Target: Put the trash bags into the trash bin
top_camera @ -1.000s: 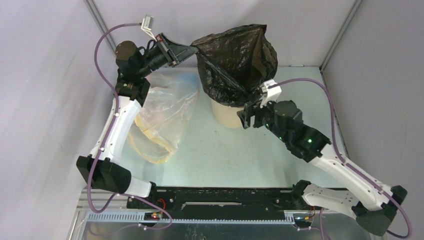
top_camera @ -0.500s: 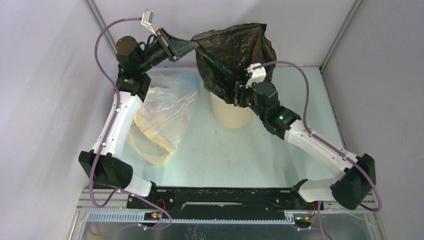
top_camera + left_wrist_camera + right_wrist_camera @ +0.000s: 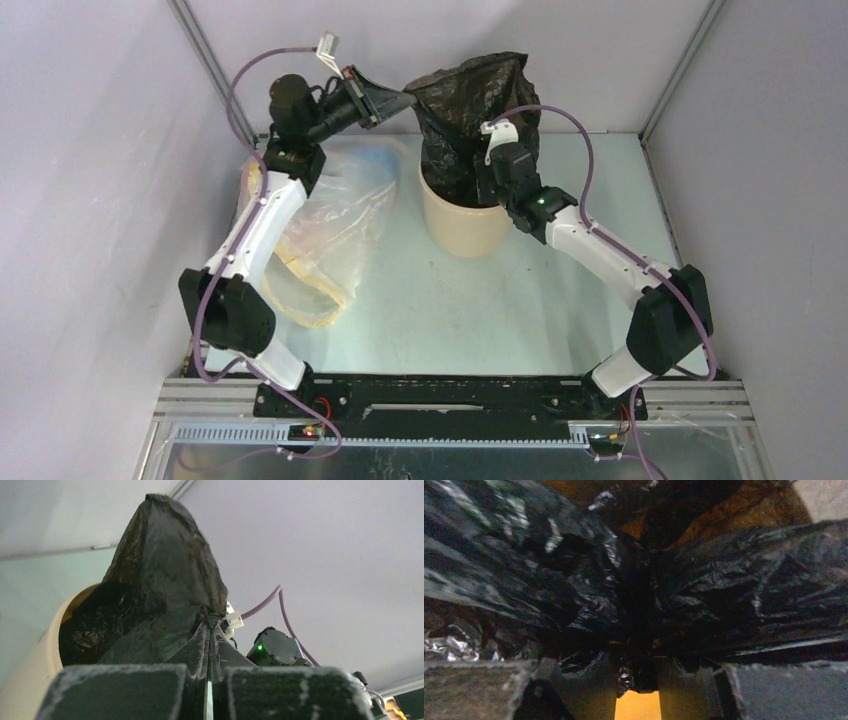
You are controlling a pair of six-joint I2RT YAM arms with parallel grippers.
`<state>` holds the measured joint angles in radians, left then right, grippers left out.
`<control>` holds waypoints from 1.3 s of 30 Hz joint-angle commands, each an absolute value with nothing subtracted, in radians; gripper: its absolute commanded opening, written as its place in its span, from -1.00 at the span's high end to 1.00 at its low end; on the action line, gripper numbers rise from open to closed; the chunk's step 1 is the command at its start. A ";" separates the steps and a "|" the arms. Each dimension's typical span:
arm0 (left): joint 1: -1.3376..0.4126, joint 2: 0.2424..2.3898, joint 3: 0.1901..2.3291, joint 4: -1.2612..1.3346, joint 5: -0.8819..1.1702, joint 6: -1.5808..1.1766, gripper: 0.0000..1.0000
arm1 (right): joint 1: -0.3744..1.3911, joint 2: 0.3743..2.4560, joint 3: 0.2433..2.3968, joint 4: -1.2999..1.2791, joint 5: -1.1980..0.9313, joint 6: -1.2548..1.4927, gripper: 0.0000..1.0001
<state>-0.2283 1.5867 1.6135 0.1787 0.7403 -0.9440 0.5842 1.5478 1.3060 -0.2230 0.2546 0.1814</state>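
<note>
The glossy black trash bag (image 3: 470, 100) hangs with its lower part inside the tan trash bin (image 3: 462, 226) at the back middle of the table. My left gripper (image 3: 412, 99) is shut on the bag's upper left edge, above the bin. In the left wrist view the fingers pinch the bag (image 3: 160, 580) beside the bin's rim (image 3: 50, 640). My right gripper (image 3: 487, 196) is partly closed on a fold of the bag at the bin's right rim. The right wrist view is filled with crinkled black plastic (image 3: 724, 595) between the fingers.
A translucent clear bag (image 3: 320, 230) with yellow and blue tints lies on the table left of the bin, under my left arm. Grey walls enclose the table on three sides. The metal frame rail (image 3: 440, 400) runs along the near edge.
My right gripper has moved down and back from in front of the bin to its right rim, taking the bag with it. My left gripper has shifted right; the bag has narrowed and sunk into the bin.
</note>
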 commanded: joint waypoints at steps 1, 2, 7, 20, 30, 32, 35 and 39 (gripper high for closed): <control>-0.266 1.618 1.576 0.222 0.730 -0.933 1.00 | 0.564 1.565 1.342 -0.250 0.234 0.158 0.34; -0.268 1.619 1.562 0.222 0.726 -0.926 1.00 | 0.562 1.559 1.344 -0.246 0.221 0.155 0.35; -0.270 1.601 1.497 0.222 0.702 -0.897 1.00 | 0.558 1.469 1.354 -0.258 0.143 0.135 0.23; -0.270 1.500 1.498 0.183 0.703 -0.881 1.00 | 0.542 1.292 1.420 -0.367 0.175 0.188 -0.39; -0.269 1.398 1.435 0.161 0.719 -0.865 1.00 | 0.585 1.323 1.488 -0.485 0.434 0.709 -0.17; -0.269 1.391 1.430 0.159 0.724 -0.865 1.00 | 0.578 1.319 1.480 -0.502 0.431 0.784 -0.08; -0.268 1.380 1.420 0.157 0.731 -0.864 1.00 | 0.569 1.302 1.445 -0.491 0.402 0.854 -0.05; -0.267 1.369 1.415 0.154 0.735 -0.861 1.00 | 0.551 1.292 1.417 -0.506 0.396 0.914 -0.04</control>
<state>-0.2707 1.4097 1.4174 0.1444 0.7128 -0.8883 0.5655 1.3167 1.4372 -0.4923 0.3717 0.7868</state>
